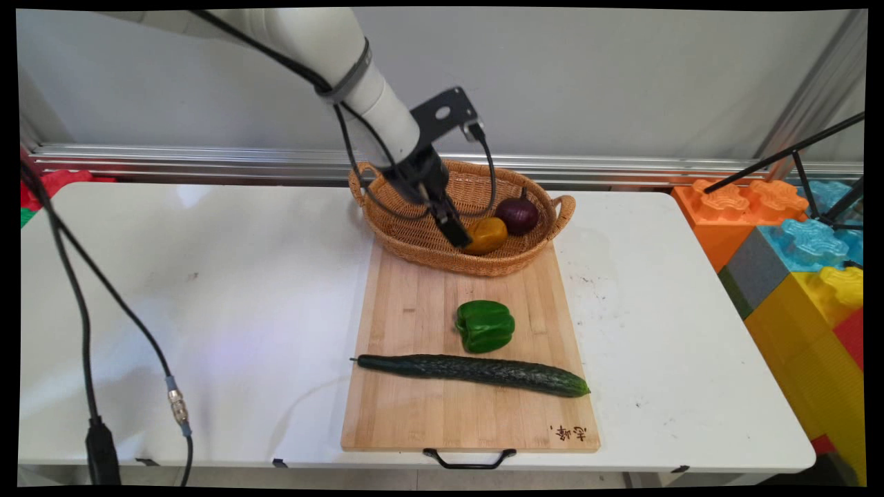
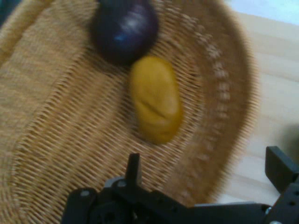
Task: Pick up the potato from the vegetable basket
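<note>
The black pincer (image 2: 208,175), its fingers spread wide and holding nothing, hangs above the wicker basket (image 1: 414,241) just beside a yellow-brown potato (image 1: 487,235) that touches a purple onion (image 1: 518,215). Only the main view shows the basket resting on the far end of a wooden cutting board (image 1: 414,407), with a green pepper (image 1: 485,326) and cucumber (image 1: 476,373) lying nearer and bare white table (image 1: 207,290) on both sides.

Potato (image 1: 487,235) and onion (image 1: 517,215) in basket (image 1: 414,238) — behind pepper (image 1: 485,326) (cucumber (image 1: 476,371) nearest).

The white arm (image 1: 324,48) reaches in from the upper left, sloping down and to the right, black cables (image 1: 349,148) hanging from it. Its black gripper (image 2: 205,175) points downward, fingers (image 2: 134,169) spread wide apart and holding nothing.
</note>
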Motion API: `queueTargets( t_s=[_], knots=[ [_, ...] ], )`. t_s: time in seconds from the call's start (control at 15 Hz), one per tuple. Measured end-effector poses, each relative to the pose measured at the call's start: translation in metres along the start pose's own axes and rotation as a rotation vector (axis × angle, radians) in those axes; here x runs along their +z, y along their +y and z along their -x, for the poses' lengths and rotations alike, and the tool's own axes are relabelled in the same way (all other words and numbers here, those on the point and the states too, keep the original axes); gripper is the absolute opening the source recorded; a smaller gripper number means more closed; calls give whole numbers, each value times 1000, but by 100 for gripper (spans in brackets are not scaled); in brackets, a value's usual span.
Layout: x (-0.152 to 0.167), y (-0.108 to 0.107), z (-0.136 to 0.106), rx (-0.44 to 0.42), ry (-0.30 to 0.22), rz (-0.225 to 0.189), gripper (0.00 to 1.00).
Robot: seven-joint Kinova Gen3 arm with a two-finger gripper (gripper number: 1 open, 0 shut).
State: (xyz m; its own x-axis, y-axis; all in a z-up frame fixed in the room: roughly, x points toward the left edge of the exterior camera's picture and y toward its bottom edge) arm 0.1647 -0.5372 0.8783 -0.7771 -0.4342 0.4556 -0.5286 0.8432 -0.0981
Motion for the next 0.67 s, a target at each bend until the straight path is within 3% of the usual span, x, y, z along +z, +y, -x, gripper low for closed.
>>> queueTargets(
  t_s=[0.27, 0.67],
  knots=[
    [18, -35, 0, -75, 31, 21, 100],
    [62, -61, -1, -180, 84, 152, 100]
  ],
)
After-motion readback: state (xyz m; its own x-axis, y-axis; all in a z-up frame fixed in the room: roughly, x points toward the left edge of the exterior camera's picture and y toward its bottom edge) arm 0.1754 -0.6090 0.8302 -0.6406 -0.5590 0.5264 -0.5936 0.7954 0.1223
